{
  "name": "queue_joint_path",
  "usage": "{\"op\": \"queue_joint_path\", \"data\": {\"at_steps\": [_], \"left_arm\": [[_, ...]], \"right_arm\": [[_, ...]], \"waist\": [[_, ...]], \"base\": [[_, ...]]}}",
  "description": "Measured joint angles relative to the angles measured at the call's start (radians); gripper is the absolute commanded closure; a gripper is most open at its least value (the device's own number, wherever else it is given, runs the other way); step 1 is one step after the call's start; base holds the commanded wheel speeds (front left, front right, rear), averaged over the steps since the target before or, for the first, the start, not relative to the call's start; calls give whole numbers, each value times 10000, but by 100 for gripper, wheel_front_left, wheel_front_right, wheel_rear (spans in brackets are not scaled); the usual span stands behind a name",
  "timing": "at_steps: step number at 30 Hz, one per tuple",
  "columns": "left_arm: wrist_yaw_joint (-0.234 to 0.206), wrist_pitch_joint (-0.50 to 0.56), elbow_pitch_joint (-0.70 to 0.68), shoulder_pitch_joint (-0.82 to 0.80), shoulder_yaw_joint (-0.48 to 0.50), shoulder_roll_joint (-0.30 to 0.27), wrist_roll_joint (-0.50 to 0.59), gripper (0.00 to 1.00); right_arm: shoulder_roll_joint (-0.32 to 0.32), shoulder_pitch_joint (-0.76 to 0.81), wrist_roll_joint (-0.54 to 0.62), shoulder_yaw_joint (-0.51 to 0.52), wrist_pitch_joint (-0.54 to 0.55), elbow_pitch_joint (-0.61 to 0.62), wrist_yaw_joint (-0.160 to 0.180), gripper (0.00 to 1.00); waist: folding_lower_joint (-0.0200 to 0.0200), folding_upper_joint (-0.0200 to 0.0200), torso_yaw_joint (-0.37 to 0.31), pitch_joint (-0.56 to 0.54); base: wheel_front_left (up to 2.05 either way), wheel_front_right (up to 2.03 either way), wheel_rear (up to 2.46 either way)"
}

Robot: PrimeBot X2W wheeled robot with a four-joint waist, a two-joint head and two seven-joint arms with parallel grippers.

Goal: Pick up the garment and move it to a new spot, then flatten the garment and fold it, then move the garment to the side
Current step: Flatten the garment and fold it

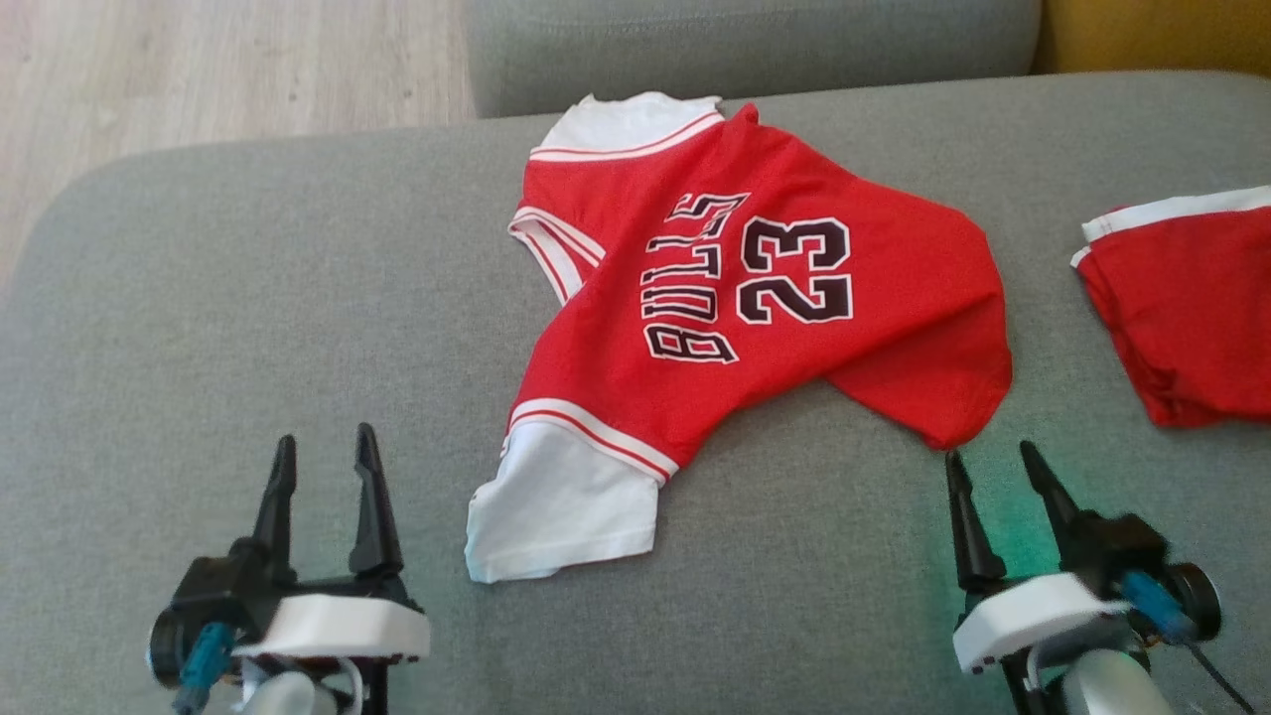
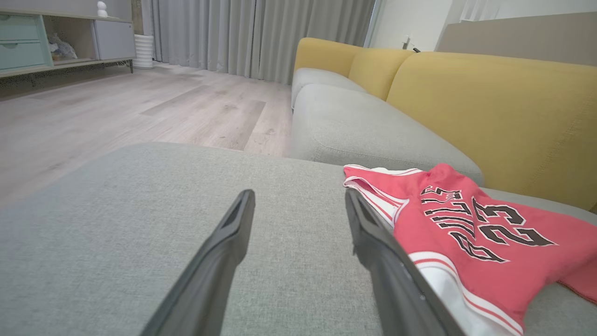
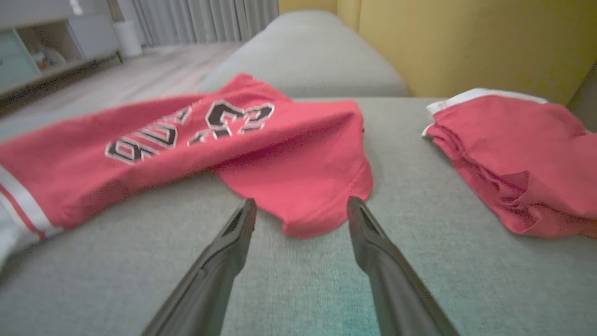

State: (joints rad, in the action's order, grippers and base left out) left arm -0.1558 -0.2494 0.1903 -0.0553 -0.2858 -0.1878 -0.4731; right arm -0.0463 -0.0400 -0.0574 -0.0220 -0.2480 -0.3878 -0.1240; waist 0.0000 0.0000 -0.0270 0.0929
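Red jersey [image 1: 755,298] laid crumpled mid grey sofa cushion [image 1: 248,298], white sleeve nearest robot. Left gripper [image 1: 327,437] jaws spread, nothing held, positioned left of sleeve. Right gripper [image 1: 991,452] jaws spread, empty, just short of hem. Second red garment [image 1: 1192,308] seen far right.

Domestic living room, identified by a sofa with grey seat cushions [image 2: 364,126] and yellow backrests [image 2: 494,121], a pale wood-plank floor [image 2: 140,107], full-length grey curtains [image 2: 233,32], and a low sideboard [image 2: 56,42] with green drawers.
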Motion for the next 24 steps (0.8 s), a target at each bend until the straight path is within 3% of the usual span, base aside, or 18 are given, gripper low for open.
{"op": "queue_joint_path", "data": {"at_steps": [4, 18, 19, 20, 24], "left_arm": [[353, 0, 17, -92, 217, 263, 428, 0], [1279, -44, 8, -571, 1005, 1011, 1248, 0], [1327, -42, 52, -623, 1026, 1032, 1315, 0], [1384, -44, 73, -659, 1058, 1045, 1379, 0], [1484, -44, 261, -680, 1260, 1103, 1503, 0]], "right_arm": [[0, -594, 1816, 207, 644, -807, 0, 0], [-4, -1760, 3352, 500, 1730, -1595, 0, 0], [-4, -1833, 3377, 523, 1743, -1622, 0, 33], [-4, -1891, 3404, 545, 1747, -1653, 0, 100], [-2, -1944, 3582, 848, 1751, -1678, 0, 100]], "waist": [[0, 0, 22, 233], [1, 0, 287, 907], [1, 0, 286, 924], [1, 0, 280, 936], [1, 0, 185, 896]], "base": [[0, 0, 0], [0, 0, 0], [0, 0, 0], [0, 0, 0], [0, 0, 0]]}}
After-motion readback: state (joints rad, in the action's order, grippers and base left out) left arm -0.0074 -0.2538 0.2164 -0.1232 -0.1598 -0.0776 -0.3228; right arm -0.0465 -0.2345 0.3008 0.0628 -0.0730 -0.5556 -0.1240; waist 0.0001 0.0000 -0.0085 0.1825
